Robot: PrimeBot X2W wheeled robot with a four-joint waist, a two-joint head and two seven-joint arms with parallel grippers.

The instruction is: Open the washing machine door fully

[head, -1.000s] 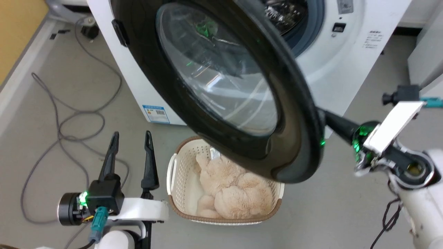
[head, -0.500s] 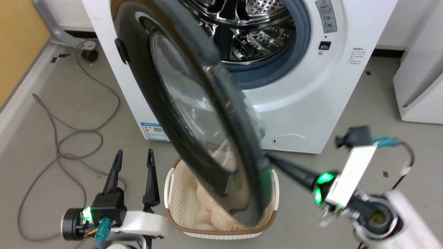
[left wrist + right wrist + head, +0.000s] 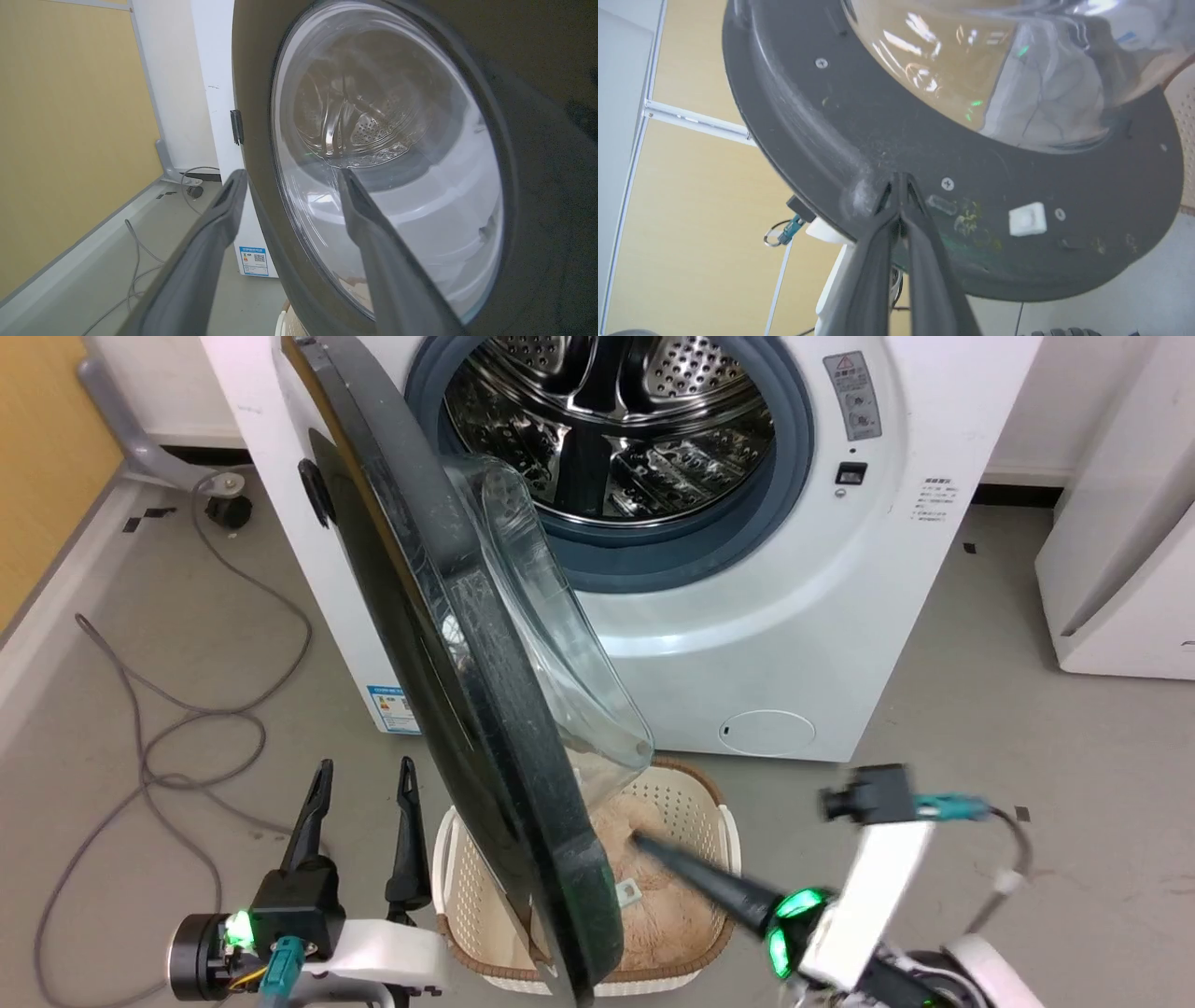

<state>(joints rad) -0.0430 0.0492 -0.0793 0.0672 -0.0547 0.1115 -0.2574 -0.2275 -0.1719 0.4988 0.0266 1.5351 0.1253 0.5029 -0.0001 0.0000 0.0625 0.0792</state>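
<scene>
**Inspector:** Status?
**Assessor:** The washing machine door (image 3: 457,709) is wide open, edge-on above the basket (image 3: 695,803). The right claw (image 3: 900,179), fingers together, has its tips just off the door's inner face. The left claw (image 3: 364,770) is spread apart and idle.
**Inspector:** Recommendation?
**Assessor:** Push steadily outward near the rim, keeping clear of the glass.

One washing machine (image 3: 840,616), one door (image 3: 411,616) (glass-bowled), one basket (image 3: 695,807).
</scene>
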